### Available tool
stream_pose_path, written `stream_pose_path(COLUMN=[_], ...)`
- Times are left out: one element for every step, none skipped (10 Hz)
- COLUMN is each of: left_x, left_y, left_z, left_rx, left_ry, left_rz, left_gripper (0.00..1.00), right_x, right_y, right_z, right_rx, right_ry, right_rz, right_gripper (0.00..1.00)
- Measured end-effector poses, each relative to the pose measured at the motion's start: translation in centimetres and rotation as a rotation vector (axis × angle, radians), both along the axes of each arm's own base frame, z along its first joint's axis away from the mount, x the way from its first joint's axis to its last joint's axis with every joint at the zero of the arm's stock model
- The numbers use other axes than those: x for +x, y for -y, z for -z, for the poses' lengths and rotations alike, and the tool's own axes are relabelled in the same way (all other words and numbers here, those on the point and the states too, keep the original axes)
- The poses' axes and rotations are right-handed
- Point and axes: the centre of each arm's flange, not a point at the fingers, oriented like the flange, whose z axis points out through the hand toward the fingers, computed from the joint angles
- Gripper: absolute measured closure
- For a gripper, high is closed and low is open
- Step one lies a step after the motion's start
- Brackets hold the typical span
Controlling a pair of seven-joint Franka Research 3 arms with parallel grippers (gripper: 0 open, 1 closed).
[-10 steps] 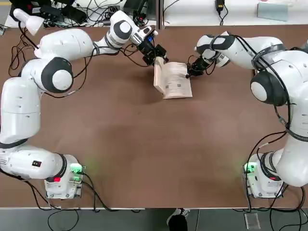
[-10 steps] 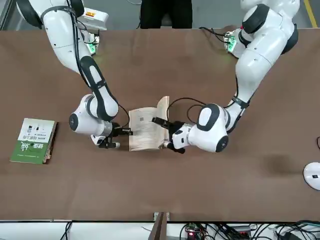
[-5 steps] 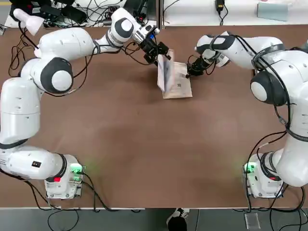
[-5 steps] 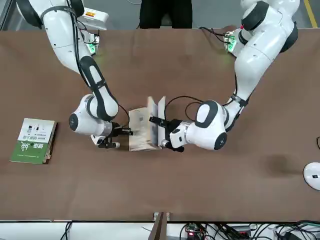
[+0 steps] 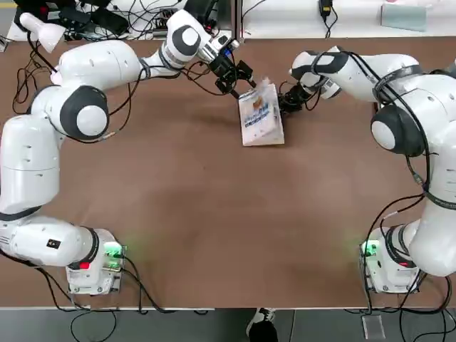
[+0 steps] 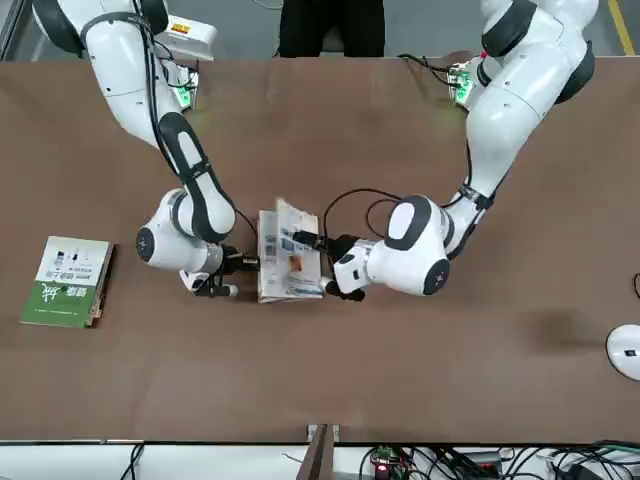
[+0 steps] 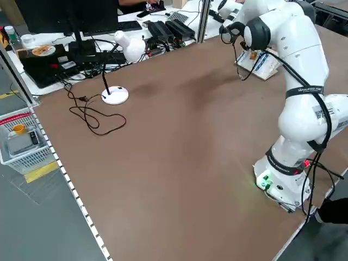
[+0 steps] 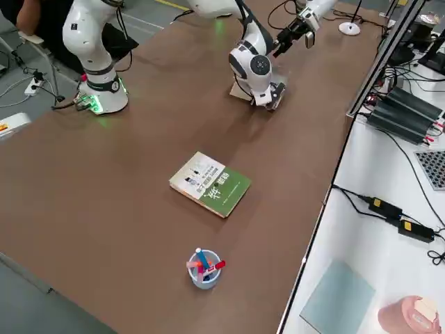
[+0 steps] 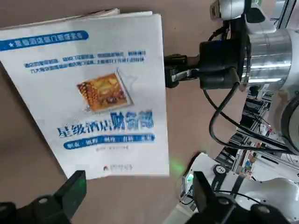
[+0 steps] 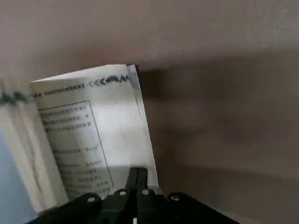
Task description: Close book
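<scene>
Beside the book [image 5: 261, 117], left fingers [image 9: 74, 189] spread; right fingers [image 10: 135, 179] clenched; press the cover flat gently.

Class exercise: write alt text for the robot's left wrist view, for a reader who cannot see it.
A thin white paperback lies cover-up on the brown table, showing blue lettering and a small orange picture. The right hand reaches to its edge, fingers shut. The left hand stands open in the foreground, holding nothing.

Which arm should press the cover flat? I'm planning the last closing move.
Left, probably. The left gripper hangs open right beside the thin white-covered paperback book, whose cover is not yet flat; the right gripper is shut, pinning the book's opposite edge.
</scene>
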Motion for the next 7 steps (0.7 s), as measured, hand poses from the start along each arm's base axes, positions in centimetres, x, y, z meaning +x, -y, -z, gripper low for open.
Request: stream_pose_path(left_x=[0.1, 0.2, 0.4, 0.6, 0.8, 1.0, 1.1], left_y=[-0.1, -0.1, -0.3, -0.5, -0.8, -1.1, -1.3], left_z=[-0.1, -0.4, -0.9, -1.5, -2.3, -3.3, -4.5], left_rx=[0.002, 0.002, 0.006, 0.020, 0.043, 0.068, 0.095], left_ry=[0.000, 0.004, 0.016, 0.041, 0.078, 0.120, 0.165], left_rz=[-0.006, -0.009, -0.009, -0.002, 0.012, 0.027, 0.043], left_gripper=[0.00, 0.00, 0.00, 0.00, 0.00, 0.00, 0.00], right_x=[0.0, 0.0, 0.0, 0.1, 0.2, 0.4, 1.0], right_y=[0.0, 0.1, 0.2, 0.4, 0.7, 0.9, 1.3], right_z=[0.0, 0.0, 0.0, 0.0, -0.2, -0.7, -1.8], right_rx=[0.000, 0.000, 0.001, 0.007, 0.023, 0.045, 0.068], right_ry=[0.000, -0.001, -0.004, -0.018, -0.045, -0.074, -0.093], right_rz=[0.001, 0.001, 0.001, 0.007, 0.017, 0.030, 0.046], right_gripper=[0.99, 0.99, 0.99, 0.99, 0.99, 0.99, 0.99])
